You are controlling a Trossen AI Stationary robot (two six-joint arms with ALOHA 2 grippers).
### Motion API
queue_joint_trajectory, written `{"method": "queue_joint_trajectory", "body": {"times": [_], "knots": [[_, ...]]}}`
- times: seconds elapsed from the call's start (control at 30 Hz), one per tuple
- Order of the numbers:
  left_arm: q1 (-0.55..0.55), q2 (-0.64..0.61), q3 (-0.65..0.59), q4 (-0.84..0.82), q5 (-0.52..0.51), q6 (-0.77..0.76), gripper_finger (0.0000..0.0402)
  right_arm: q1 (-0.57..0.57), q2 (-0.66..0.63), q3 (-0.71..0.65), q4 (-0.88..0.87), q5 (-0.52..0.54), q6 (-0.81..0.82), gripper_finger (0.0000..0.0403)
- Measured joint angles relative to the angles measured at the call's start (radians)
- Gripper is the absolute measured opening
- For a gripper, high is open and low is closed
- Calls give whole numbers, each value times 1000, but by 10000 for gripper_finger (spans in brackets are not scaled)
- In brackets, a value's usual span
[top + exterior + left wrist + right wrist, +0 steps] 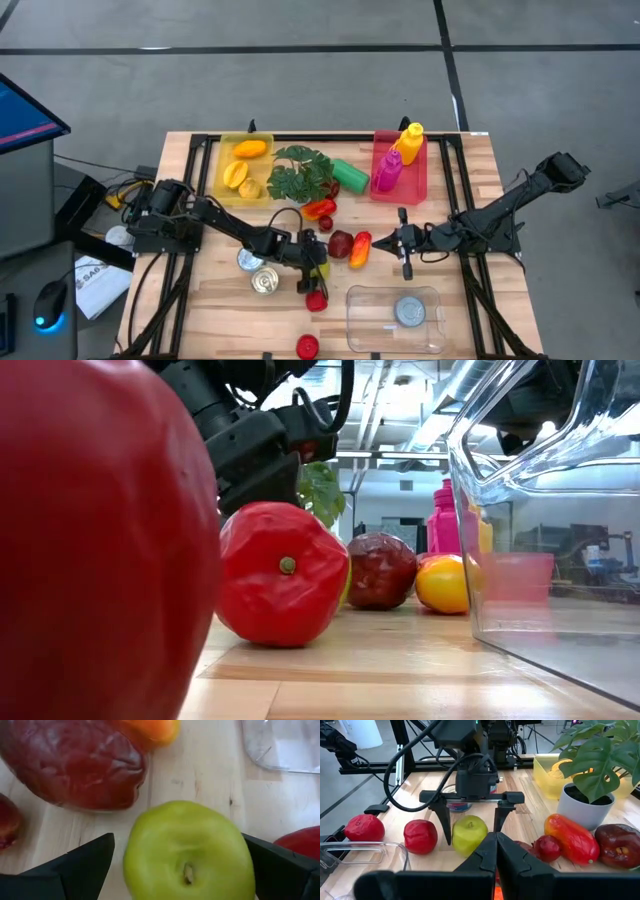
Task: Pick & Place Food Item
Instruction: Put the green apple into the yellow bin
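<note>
A: Your left gripper (472,822) has its jaws spread wide, and the green apple (189,854) sits right between the two dark fingers (75,870), not squeezed. There's a gap on each side in the right wrist view.

B: On the table?

A: Yes, the apple rests on the wooden table (470,310), stem dimple facing the wrist camera. It's smooth, glossy and round.

B: Your right gripper?

A: The right gripper (405,243) has its jaws pressed together with nothing between them. It's parked mid-table, pointing toward the left one.

B: What's around the apple?

A: Just beyond it lies a dark red, wrinkled fruit (75,762) with an orange-yellow fruit (360,249) next to that. A bright red, lumpy tomato (282,573) sits just beside the apple, toward the front edge. Another red fruit (308,346) sits at the front edge, huge in the low view.

B: Containers?

A: You've got a clear, hard plastic tub (395,318) with rounded corners, a tin lying inside. At the back are a yellow bin (222,160), a pink bin (425,175) with bottles, and a leafy potted plant (300,175). Two metal cans (258,272) sit near the left arm.
</note>
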Motion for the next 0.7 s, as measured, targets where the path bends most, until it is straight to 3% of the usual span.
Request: {"method": "queue_joint_trajectory", "body": {"times": [0.37, 0.7], "knots": [[0, 0, 0, -17, 1, 11, 389, 0, 0, 0, -2, 0, 0, 0], [-1, 0, 0, -16, 19, 26, 322, 0, 0, 0, -2, 0, 0, 0]]}}
